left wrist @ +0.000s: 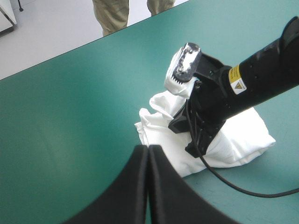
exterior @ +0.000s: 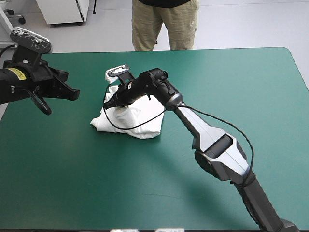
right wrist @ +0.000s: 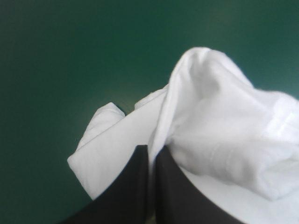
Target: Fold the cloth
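Observation:
The white T-shirt (exterior: 140, 123) lies as a folded bundle on the teal-green cover, left of the table's middle. My right gripper (exterior: 110, 102) reaches over it from the front right and is down at its left end. In the right wrist view the black fingers (right wrist: 135, 186) are all but shut, with a raised fold of the T-shirt (right wrist: 219, 126) pinched between them. My left gripper (exterior: 73, 93) hovers above the table to the left of the bundle, shut and holding nothing. The left wrist view shows its closed arch (left wrist: 148, 150) short of the T-shirt (left wrist: 243, 135) and the right gripper (left wrist: 194, 147).
The right arm (exterior: 217, 145) slants across the table from the front right corner to the bundle. The teal-green cover (exterior: 231, 77) surrounds the bundle on all sides, with the table's far edge well behind it.

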Robot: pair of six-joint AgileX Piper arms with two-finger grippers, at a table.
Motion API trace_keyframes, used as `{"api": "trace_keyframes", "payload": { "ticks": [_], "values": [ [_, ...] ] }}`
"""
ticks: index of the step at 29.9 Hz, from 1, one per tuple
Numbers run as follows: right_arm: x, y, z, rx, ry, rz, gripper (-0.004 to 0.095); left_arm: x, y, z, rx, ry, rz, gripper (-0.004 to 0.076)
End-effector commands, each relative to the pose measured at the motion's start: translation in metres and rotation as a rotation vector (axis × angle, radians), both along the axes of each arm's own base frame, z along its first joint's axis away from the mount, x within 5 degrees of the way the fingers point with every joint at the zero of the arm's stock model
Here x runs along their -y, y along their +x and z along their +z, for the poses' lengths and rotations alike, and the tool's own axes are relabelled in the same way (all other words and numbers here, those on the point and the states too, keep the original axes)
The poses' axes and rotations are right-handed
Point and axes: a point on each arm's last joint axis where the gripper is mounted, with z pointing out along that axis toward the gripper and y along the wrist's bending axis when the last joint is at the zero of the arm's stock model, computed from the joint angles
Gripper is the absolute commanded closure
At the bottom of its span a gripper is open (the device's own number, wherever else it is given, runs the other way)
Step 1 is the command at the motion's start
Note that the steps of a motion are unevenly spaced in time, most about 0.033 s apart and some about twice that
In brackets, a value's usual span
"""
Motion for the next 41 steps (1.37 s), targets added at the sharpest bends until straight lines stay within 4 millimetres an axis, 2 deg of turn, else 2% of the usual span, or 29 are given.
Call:
{"api": "trace_keyframes", "payload": {
  "ticks": [1,3,5,10,12,14,19,26,29,30,34,38,41],
  "values": [
    [-0.005,-0.015,0.044,0.049,0.132,0.033,0.0915,-0.001,-0.009,0.01,0.038,-0.027,0.0,0.0733],
    [-0.013,-0.022,0.044,0.061,0.149,0.088,0.0908,-0.001,-0.009,0.01,0.04,-0.028,0.001,0.0733],
    [-0.018,-0.028,0.044,0.083,0.15,0.121,0.0854,-0.001,-0.009,0.009,0.037,-0.026,0.002,0.0733],
    [-0.026,-0.041,0.055,0.147,0.219,0.27,0.0581,0.0,-0.005,0.004,0.02,-0.03,0.008,0.0733],
    [-0.023,-0.042,0.06,0.159,0.208,0.27,0.0506,0.0,-0.003,0.0,0.006,-0.032,0.014,0.0733],
    [-0.017,-0.04,0.061,0.154,0.153,0.231,0.0485,0.0,-0.002,-0.003,-0.003,-0.032,0.015,0.0733],
    [0.02,-0.034,0.075,0.112,-0.043,0.115,0.0486,0.0,-0.001,-0.004,-0.002,-0.031,0.017,0.0733],
    [0.086,-0.019,0.125,0.12,0.006,-0.039,0.0515,0.0,0.001,-0.002,0.027,-0.038,0.019,0.0733],
    [0.116,-0.02,0.136,0.097,-0.011,-0.082,0.0517,0.0,0.002,-0.001,0.038,-0.039,0.021,0.0733],
    [0.126,-0.021,0.134,0.075,-0.028,-0.095,0.0517,0.0,0.002,-0.001,0.043,-0.04,0.021,0.0733],
    [0.153,-0.022,0.105,-0.022,-0.058,-0.104,0.0517,0.001,0.004,0.0,0.055,-0.052,0.017,0.0733],
    [0.169,-0.019,0.075,-0.098,0.119,-0.147,0.0513,0.002,0.005,0.0,0.055,-0.054,0.016,0.0733],
    [0.172,-0.015,0.044,-0.18,0.217,-0.168,0.0451,0.002,0.005,-0.001,0.052,-0.053,0.016,0.0733]
  ]
}}
